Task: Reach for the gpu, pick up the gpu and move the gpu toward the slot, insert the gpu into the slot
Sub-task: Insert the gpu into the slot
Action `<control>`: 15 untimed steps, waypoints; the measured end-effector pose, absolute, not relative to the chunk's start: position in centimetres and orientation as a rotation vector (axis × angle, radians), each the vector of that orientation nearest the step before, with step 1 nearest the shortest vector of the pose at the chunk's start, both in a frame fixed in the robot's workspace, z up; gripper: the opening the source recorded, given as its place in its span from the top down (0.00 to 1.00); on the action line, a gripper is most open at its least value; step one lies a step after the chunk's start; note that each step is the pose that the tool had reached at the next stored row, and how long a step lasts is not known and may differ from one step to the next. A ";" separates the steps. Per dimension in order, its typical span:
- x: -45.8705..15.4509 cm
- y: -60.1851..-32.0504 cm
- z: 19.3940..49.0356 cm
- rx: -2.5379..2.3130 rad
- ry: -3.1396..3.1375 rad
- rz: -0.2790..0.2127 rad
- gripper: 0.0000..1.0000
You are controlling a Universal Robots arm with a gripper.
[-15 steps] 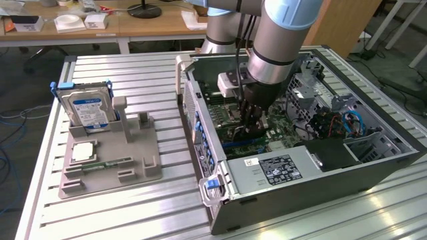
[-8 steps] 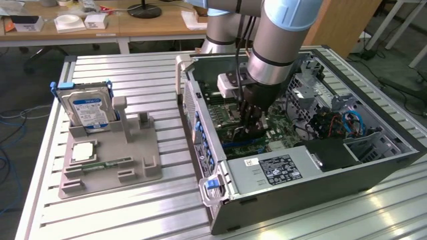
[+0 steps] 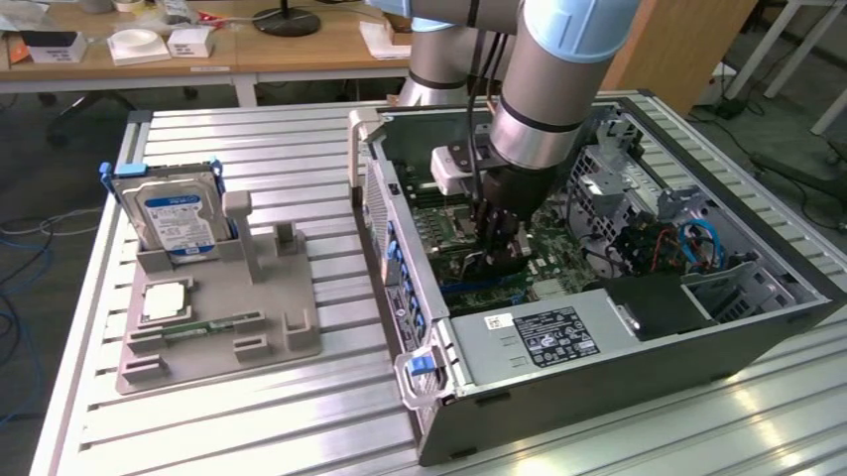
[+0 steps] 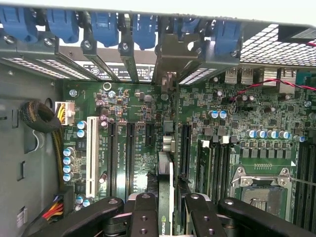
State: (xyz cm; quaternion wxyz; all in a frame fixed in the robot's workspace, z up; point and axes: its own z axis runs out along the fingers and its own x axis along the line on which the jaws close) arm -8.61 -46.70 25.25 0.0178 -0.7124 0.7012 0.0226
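Pickup's done: the gripper [image 4: 169, 201] is clamped on the gpu [image 4: 166, 173], which stands on edge between its fingers, deep inside the computer case [image 3: 636, 377]. The card is right down at the motherboard [image 4: 133, 98], where the blue slot [image 3: 466, 289] peeks out just beneath. Fully seated? Can't tell.

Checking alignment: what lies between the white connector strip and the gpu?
Wrist view: two long black slots and a shorter one, between white strip and gpu.
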 end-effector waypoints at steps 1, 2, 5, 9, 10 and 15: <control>-8.6 -46.7 25.2 -2.213 2.178 0.070 0.74; -8.6 -46.7 25.2 -2.213 2.178 0.070 0.74; -8.6 -46.7 25.2 -2.213 2.178 0.070 0.74; -8.6 -46.7 24.9 -2.213 2.178 0.070 0.74; -8.6 -46.7 24.8 -2.213 2.178 0.071 0.74; -8.6 -46.7 24.8 -2.214 2.179 0.071 0.74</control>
